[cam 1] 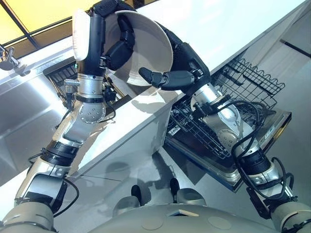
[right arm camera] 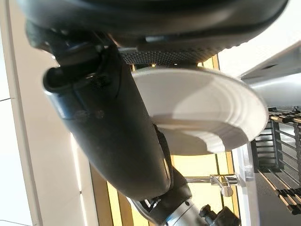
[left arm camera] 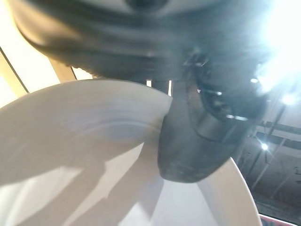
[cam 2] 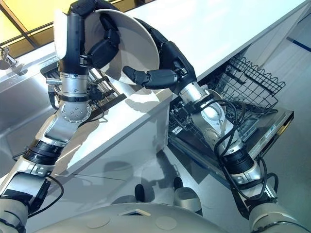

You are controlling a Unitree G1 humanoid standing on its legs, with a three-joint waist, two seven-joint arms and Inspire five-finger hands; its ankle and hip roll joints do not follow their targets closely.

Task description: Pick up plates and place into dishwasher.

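A white plate (cam 1: 148, 46) is held tilted on edge above the white counter (cam 1: 218, 29), in my left hand. My left hand (cam 1: 95, 34) grips its upper left rim, with fingers (cam 1: 121, 46) curled behind the plate; the left wrist view shows its thumb (left arm camera: 197, 136) over the plate's (left arm camera: 94, 165) rim. My right hand (cam 1: 189, 60) is open at the lower right rim, its thumb (cam 1: 165, 77) lying across the front and its fingers behind. Past that thumb (right arm camera: 108, 122), the right wrist view shows the plate (right arm camera: 202, 117).
The dishwasher stands open at the right, its wire rack (cam 1: 248, 80) pulled out over the lowered door (cam 1: 228, 167). A dark dish rack (cam 1: 60, 73) sits in the sink behind my left arm. A steel sink (cam 1: 29, 107) and faucet (cam 1: 7, 58) lie at the left.
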